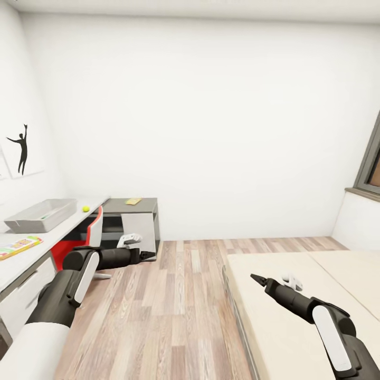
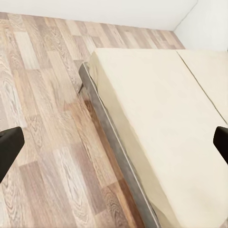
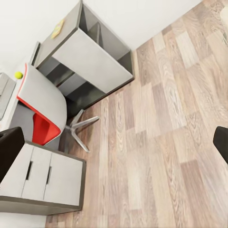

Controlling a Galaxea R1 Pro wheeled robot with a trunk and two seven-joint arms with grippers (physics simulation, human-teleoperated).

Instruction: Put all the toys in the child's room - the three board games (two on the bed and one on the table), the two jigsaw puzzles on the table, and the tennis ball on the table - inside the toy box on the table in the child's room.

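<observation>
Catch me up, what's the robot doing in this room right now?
Nothing is being handled yet. The robot stands on the wood floor between the table and the bed, both arms out in front and empty. The left gripper hangs over the floor near the red and white chair; the right gripper hangs over the bed edge. Both sets of jaws look open in the wrist views. On the table sit the toy box, the tennis ball and a colourful flat toy.
</observation>
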